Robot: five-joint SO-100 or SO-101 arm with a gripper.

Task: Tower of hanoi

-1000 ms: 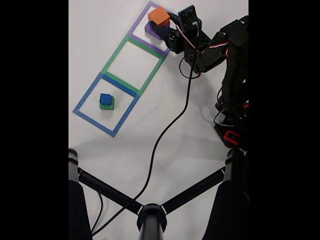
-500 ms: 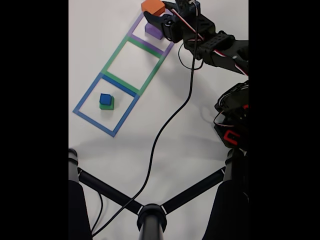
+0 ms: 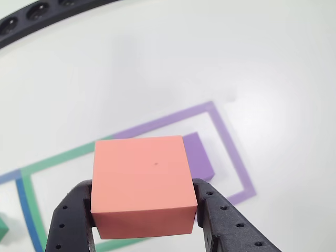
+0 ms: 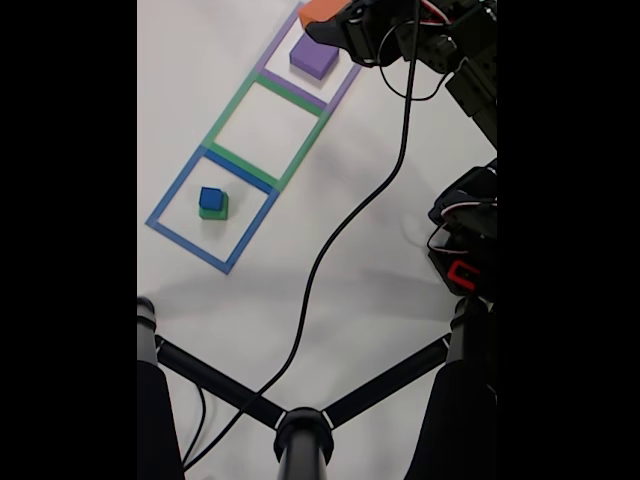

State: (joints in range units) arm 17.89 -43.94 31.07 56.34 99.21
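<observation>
**A:** What does the gripper [image 3: 142, 210] have?

**B:** The orange cube [image 3: 140, 185]. In the other view the two black fingers [image 3: 71, 220] press against its left and right sides, and the cube sits up off the table [image 3: 157, 58]. In the fixed view the same orange cube [image 4: 320, 10] shows at the top edge, clamped at the tip of the gripper [image 4: 335, 17].

**A:** And what lies below it?

**B:** The purple cube [image 3: 198, 155], resting inside the purple square [image 3: 231, 152] outline taped to the table. In the fixed view that purple cube [image 4: 314, 56] is just below and a little left of the held one, not touching it.

**A:** The other squares?

**B:** The green square [image 4: 268, 122] in the middle, then the blue square [image 4: 212, 208] at the lower left. In the blue one a small blue cube [image 4: 210, 197] sits on top of a green cube [image 4: 213, 211] (only the green one's edge peeks out beneath it).

**A:** Anything else on the table?

**B:** A black cable [image 4: 340, 240] running from the arm [image 4: 465, 60] down towards the black stand [image 4: 302, 435] at the bottom of the fixed view.
</observation>
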